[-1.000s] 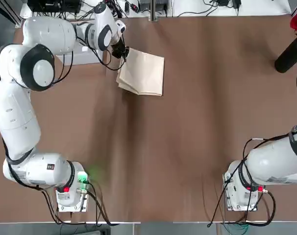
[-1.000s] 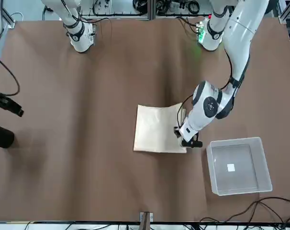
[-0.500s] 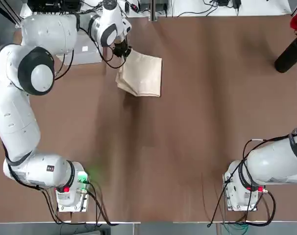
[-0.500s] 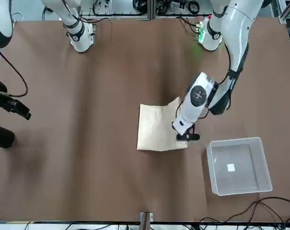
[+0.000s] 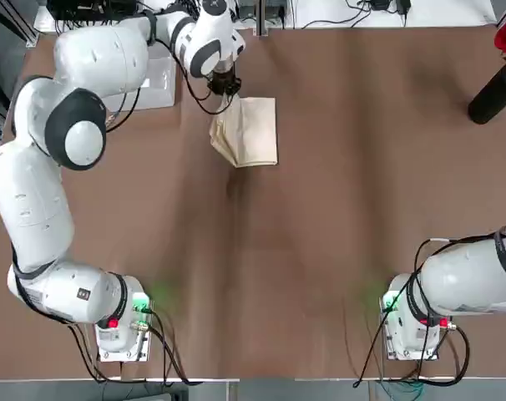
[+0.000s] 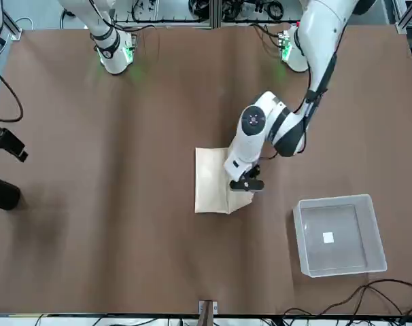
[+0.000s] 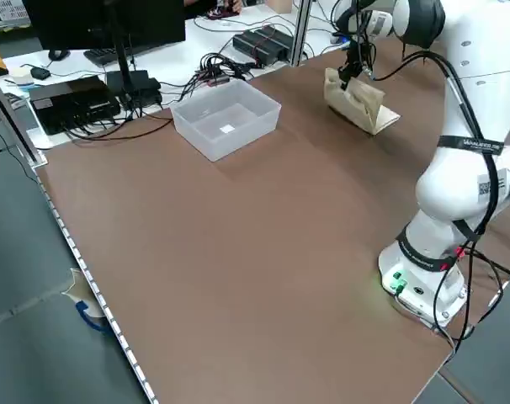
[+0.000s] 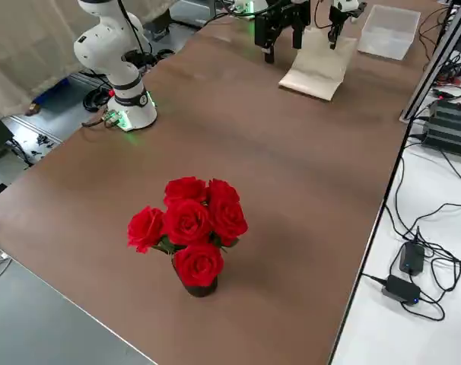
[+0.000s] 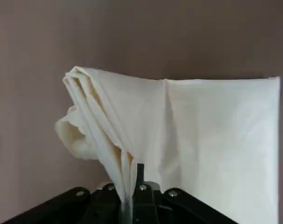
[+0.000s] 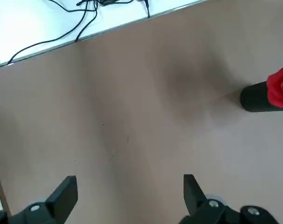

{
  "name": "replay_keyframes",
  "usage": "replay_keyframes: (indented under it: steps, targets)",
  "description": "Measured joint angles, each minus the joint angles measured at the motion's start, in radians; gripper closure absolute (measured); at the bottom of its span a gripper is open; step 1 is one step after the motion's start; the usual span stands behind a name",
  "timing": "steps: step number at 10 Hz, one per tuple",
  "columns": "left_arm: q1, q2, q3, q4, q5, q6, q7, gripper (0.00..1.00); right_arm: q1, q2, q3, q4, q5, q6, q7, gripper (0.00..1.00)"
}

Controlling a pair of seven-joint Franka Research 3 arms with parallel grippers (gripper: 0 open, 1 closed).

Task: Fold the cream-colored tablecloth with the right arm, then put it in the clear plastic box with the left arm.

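Cream-colored tablecloth (image 9: 216, 140), unlettered, is clamped in left jaws (image 9: 127, 205); right jaws (image 10: 130, 186) stand apart.

White arm segments (image 5: 27, 196), dark joint rings, looping black cables (image 5: 125, 110), green-lit base (image 5: 121, 330), black gripper parts with what look like silvery screws (image 9: 173, 193)

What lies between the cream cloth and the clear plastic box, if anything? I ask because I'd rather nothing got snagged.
Nothing visible: only bare tabletop separates the cream cloth, gripped by the left hand, from the clear plastic box.
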Motion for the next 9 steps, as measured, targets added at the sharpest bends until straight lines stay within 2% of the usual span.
replay_keyframes:
  steps: [2,3,5,6,9]
  targets:
    - [-0.047,0.039,0.018,0.044,0.020,-0.003,-0.016,0.93,0.000,-0.009,-0.014,0.000,0.000,0.008,-0.030,0.00]
    - [-0.095,0.046,0.058,0.052,0.046,-0.005,-0.035,0.93,0.000,-0.013,-0.018,0.000,0.000,0.010,-0.041,0.00]
    - [-0.254,0.048,0.203,0.080,0.051,-0.008,-0.091,0.93,0.000,-0.018,-0.018,0.000,0.004,0.013,-0.051,0.00]
    - [-0.288,0.053,0.229,0.102,0.030,-0.010,-0.106,0.93,0.000,-0.020,-0.018,0.001,0.007,0.017,-0.052,0.00]
    - [-0.287,0.089,0.234,0.158,-0.047,-0.007,-0.106,0.93,0.000,-0.037,-0.017,0.001,0.010,0.018,-0.054,0.00]
